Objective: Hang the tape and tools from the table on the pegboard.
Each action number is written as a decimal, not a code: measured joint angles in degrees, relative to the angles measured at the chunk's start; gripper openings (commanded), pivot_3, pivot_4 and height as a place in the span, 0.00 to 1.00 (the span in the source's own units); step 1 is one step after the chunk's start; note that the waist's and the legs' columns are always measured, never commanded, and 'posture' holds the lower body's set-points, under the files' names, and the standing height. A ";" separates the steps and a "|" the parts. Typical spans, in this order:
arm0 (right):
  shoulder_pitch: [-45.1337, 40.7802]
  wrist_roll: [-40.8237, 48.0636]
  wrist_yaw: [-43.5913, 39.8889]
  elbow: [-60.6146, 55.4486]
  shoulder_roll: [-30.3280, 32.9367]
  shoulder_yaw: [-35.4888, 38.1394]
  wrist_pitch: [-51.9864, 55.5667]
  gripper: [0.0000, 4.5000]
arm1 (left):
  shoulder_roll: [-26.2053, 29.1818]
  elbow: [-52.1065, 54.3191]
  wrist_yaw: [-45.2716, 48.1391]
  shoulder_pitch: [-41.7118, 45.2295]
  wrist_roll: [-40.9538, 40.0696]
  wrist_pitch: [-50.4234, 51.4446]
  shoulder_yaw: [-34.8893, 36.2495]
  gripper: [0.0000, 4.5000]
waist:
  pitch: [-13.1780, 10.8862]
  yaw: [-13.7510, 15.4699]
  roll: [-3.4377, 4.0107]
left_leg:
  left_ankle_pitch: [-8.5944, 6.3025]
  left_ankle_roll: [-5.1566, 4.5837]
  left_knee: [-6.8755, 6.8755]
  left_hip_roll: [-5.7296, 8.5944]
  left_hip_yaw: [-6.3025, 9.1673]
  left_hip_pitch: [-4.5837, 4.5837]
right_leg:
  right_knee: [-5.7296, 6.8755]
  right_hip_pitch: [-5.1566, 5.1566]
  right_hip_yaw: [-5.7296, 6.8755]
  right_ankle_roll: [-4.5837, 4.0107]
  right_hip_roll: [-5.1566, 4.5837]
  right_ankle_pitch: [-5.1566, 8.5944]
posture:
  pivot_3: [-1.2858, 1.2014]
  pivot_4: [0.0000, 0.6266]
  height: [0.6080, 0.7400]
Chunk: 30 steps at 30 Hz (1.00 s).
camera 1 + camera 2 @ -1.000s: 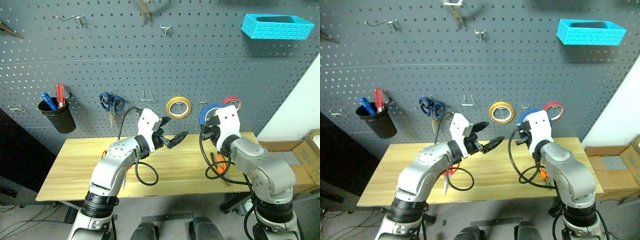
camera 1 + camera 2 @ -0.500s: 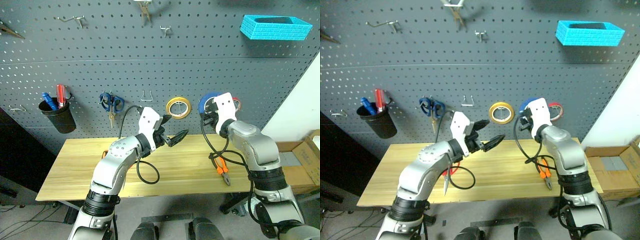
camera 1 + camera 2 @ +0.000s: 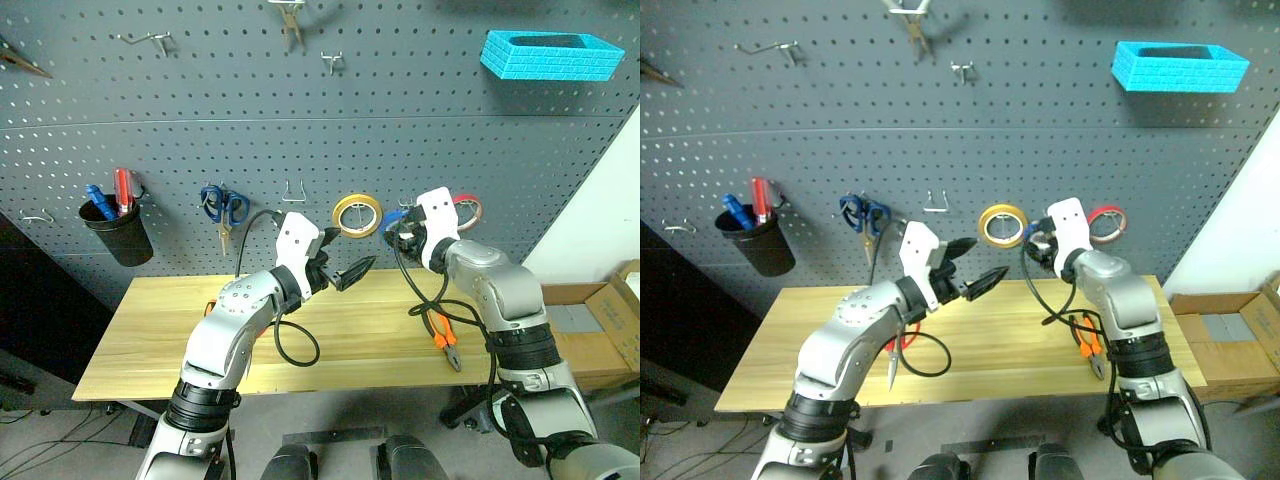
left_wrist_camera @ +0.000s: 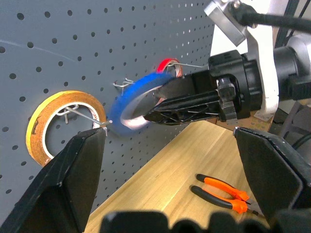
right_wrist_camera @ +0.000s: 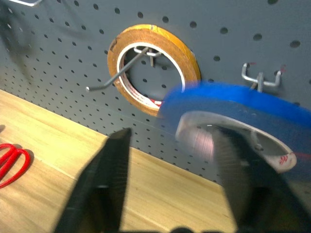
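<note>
Table (image 3: 150, 335): light wood, nearest; orange pliers (image 3: 443, 338) lie at its right end, red scissors (image 3: 902, 343) on the wood by the L arm, partly hidden behind it.
L gripper (image 3: 350, 272): held over table mid, fingers spread wide apart, nothing btwn them, pointing twd R gripper.
R gripper (image 4: 160, 104): up at the board just right of yellow roll; fingers look apart in R wrist view, blue tape (image 4: 138, 99) blurred at the tips, tilted. Can't tell if tape is gripped or loose.
Blue tape, place: at the board btwn yellow roll (image 3: 357, 215) and red roll (image 3: 465, 208), near a small hook (image 5: 260, 76); not seen seated on it.
Pegboard (image 3: 200, 110): dark grey, farthest; blue-handled scissors (image 3: 222, 207) hang left of yellow roll, black cup (image 3: 115, 232) w/ pens further left, blue basket (image 3: 552, 53) top right.
</note>
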<state>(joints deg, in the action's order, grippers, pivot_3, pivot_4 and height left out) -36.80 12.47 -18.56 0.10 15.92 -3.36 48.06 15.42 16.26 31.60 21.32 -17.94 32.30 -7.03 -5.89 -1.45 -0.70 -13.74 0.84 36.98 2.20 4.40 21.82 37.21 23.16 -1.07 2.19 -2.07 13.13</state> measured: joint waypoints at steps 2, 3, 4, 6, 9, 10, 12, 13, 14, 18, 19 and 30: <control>0.00 0.00 0.01 0.00 0.00 0.01 0.04 0.96 | 0.04 0.00 0.01 0.00 0.00 0.00 0.00 1.00 | 0.00 0.00 0.00 | 0.00 0.00 0.00 0.00 -0.01 0.01 | -0.01 0.00 -0.01 0.00 0.00 0.00 | 0.53 0.10 1.00; 0.02 0.00 0.05 -0.09 0.03 0.07 0.21 0.99 | 0.05 0.00 0.02 0.00 -0.02 0.01 0.00 1.00 | 0.00 0.00 0.00 | 0.00 0.00 0.00 0.00 -0.01 0.00 | -0.01 0.00 -0.01 0.01 0.00 0.00 | 0.53 0.10 1.00; 0.17 0.03 0.07 -0.43 0.12 0.17 0.59 0.99 | 0.06 0.00 0.03 0.00 -0.03 0.05 0.00 1.00 | 0.00 0.00 0.00 | 0.00 0.00 -0.01 0.00 0.00 0.01 | -0.02 0.00 -0.01 0.01 0.00 0.01 | 0.53 0.11 1.00; 1.54 0.15 0.10 -2.82 0.61 0.45 1.95 0.99 | 0.13 0.04 0.05 -0.12 -0.06 0.13 0.01 1.00 | -0.01 0.02 0.00 | 0.00 0.00 -0.02 -0.01 0.03 0.02 | -0.04 0.00 0.01 0.03 0.00 0.03 | 0.53 0.13 1.00; 5.48 1.31 0.18 -9.98 1.65 1.32 6.97 0.99 | 0.31 0.46 0.12 -1.40 0.00 0.14 -0.22 1.00 | -0.09 0.03 0.00 | -0.01 -0.01 -0.04 -0.03 0.06 0.05 | -0.08 0.00 0.02 0.05 -0.02 0.06 | 0.53 0.18 1.00; 7.09 2.21 0.20 -12.71 1.84 1.66 9.25 0.99 | 0.58 0.86 0.16 -2.31 0.03 0.14 -0.47 1.00 | -0.14 0.04 0.01 | -0.01 -0.01 -0.04 -0.14 0.08 0.07 | -0.09 0.01 0.03 0.06 -0.04 0.06 | 0.53 0.19 1.00; 9.81 3.40 0.33 -18.09 2.13 2.08 14.16 0.99 | 0.71 1.60 0.17 -3.90 0.07 0.18 -1.26 1.00 | -0.54 -0.01 0.01 | -0.01 -0.01 -0.03 -0.37 0.02 0.07 | -0.12 0.01 0.01 0.08 -0.05 0.07 | 0.52 0.23 1.00; 10.96 4.25 0.39 -20.60 2.36 2.12 16.53 0.99 | 0.67 1.88 0.13 -4.61 0.07 0.26 -1.72 1.00 | -0.75 -0.02 0.03 | -0.01 -0.02 -0.01 -0.38 0.02 0.07 | -0.11 0.00 0.03 0.07 -0.05 0.08 | 0.52 0.24 1.00; 11.81 4.74 0.31 -22.45 2.61 2.10 18.35 0.99 | 0.69 2.34 0.11 -5.46 0.09 0.29 -1.94 1.00 | -1.08 -0.06 0.02 | -0.01 -0.02 0.00 -0.41 0.01 0.05 | -0.10 -0.01 0.03 0.05 -0.04 0.08 | 0.52 0.26 1.00; 15.77 5.69 -0.23 -24.17 5.91 1.77 23.15 0.99 | 2.69 2.46 0.51 -9.87 2.59 -1.08 -5.36 1.00 | -2.71 -0.17 -0.02 | 0.01 -0.05 0.01 -0.52 -0.04 0.01 | -0.09 -0.01 0.06 -0.28 -0.01 0.24 | 0.52 0.32 1.00; 15.94 5.61 -0.28 -22.76 6.61 1.38 23.74 0.99 | 3.45 1.71 0.61 -10.17 3.62 -1.81 -6.28 1.00 | -3.32 -0.22 -0.03 | 0.02 -0.07 0.02 -0.56 -0.06 0.01 | -0.07 0.00 0.07 -0.31 -0.01 0.23 | 0.52 0.35 1.00; 8.51 1.94 -1.38 4.36 9.85 -0.13 19.41 0.99 | 3.41 0.71 1.54 -11.90 4.81 -2.40 -8.60 1.00 | -8.12 -0.47 -0.31 | 0.02 -0.14 -0.06 -0.66 -0.14 0.72 | -0.17 0.59 0.08 -0.26 -0.06 -0.12 | 0.52 0.50 1.00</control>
<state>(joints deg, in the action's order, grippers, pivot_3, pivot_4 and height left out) -28.29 14.42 -19.93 4.46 25.77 -3.50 67.48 18.83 16.97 33.14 9.42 -13.13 29.90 -15.63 -14.01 -1.92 -1.02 -13.72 0.70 36.92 1.54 4.26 22.54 37.03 23.75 -1.00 1.93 -2.13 13.01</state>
